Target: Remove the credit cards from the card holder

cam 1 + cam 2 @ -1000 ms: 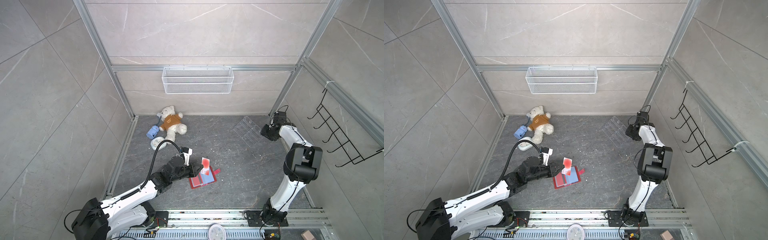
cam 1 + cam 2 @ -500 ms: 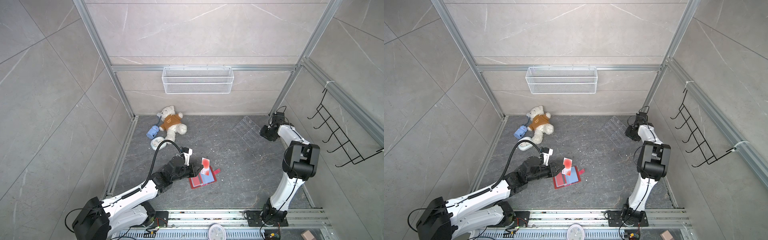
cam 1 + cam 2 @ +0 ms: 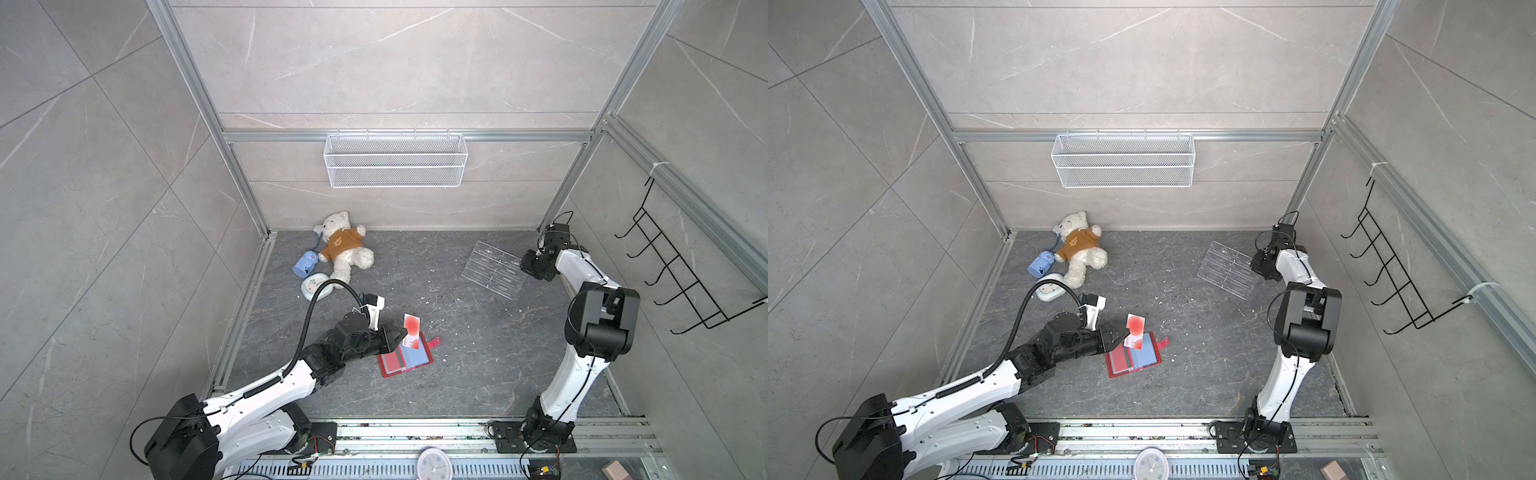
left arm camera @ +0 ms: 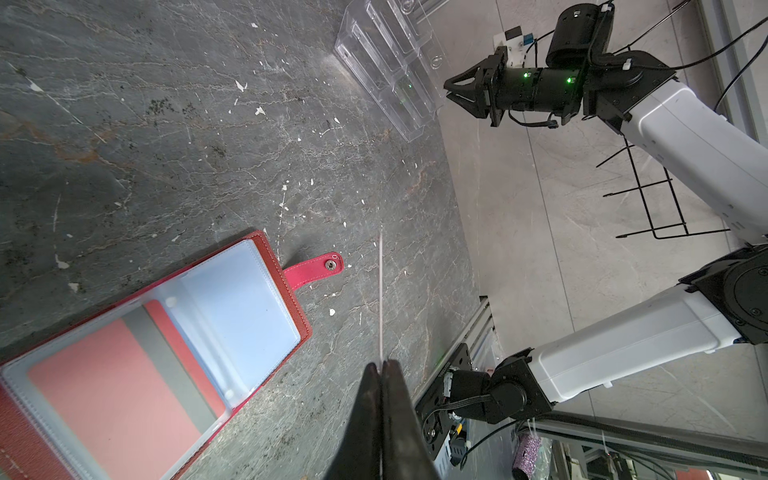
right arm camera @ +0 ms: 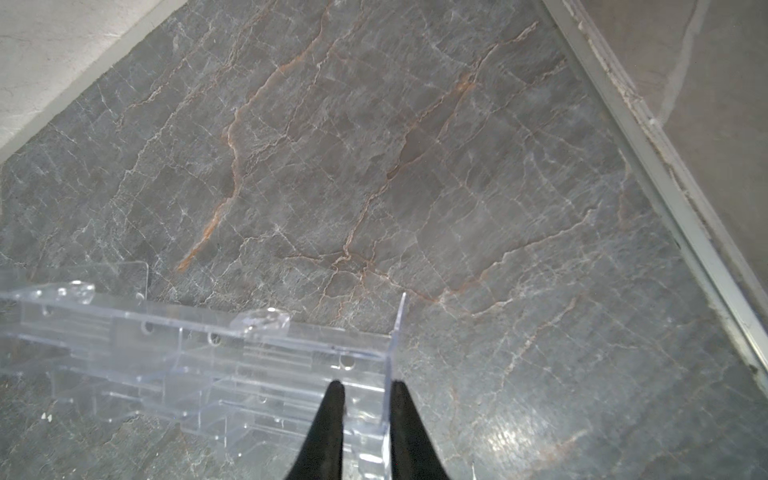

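The left gripper pinches a white, red-circled plastic credit card just above the open red leather card holder, which I'd say needs setting aside next, while the right gripper, narrowly parted, straddles the clear acrylic rack.

The scene is brightly, evenly lit, with glare seen on the floor in the blurred right wrist view.

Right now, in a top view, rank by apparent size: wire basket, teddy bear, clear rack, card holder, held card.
1. wire basket
2. teddy bear and clear rack: they look about alike, so not ranked against each other
3. card holder
4. card in the left claw
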